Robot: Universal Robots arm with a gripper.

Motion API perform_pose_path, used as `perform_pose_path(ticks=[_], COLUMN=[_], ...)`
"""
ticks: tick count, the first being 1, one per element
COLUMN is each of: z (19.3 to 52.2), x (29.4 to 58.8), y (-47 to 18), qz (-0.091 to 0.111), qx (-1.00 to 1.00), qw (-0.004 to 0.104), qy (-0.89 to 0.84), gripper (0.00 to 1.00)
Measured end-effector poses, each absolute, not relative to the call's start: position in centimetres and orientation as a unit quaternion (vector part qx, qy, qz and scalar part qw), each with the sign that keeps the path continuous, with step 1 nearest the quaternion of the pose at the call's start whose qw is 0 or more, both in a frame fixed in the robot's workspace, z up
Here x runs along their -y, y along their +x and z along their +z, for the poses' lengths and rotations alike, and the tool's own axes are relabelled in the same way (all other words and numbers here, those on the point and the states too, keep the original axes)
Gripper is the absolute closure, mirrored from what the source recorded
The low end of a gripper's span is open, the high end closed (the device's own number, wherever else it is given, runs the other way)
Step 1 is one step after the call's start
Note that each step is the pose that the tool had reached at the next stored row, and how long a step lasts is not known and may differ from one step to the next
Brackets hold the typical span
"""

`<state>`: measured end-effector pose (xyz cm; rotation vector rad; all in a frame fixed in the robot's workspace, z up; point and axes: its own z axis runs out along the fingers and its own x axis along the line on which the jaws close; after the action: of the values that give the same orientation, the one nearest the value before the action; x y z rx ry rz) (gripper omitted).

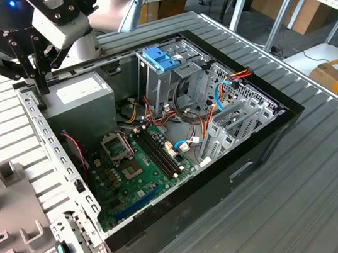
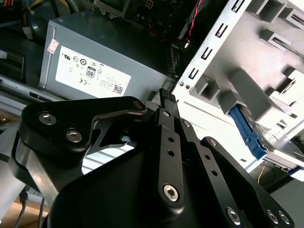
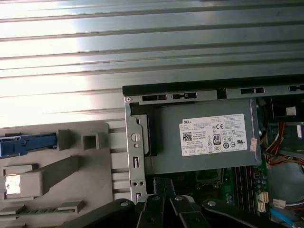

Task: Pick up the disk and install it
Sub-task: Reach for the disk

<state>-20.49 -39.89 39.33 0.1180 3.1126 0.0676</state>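
The gripper (image 1: 40,87) hung clenched and empty over the edge of the computer case (image 1: 239,170), beside the power supply (image 1: 79,103). The disk (image 3: 33,143) sat well apart in the grey holder (image 3: 85,187)

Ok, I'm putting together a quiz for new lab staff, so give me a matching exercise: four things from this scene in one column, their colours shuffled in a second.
Things:
1. hand
2. power-supply box
3. latch on the drive cage
4. motherboard

Colours:
A. green
B. blue
C. black
D. grey with a white sticker

Pairs: 1-C, 2-D, 3-B, 4-A.
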Motion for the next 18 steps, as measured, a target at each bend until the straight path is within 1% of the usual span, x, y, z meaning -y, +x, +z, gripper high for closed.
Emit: perform_pose_path(ticks=[18], z=[39.3], x=[39.9], y=[-22.3], qz=[0.022], qx=[-0.999], qw=[0.013], qy=[0.038], gripper=[0.9])
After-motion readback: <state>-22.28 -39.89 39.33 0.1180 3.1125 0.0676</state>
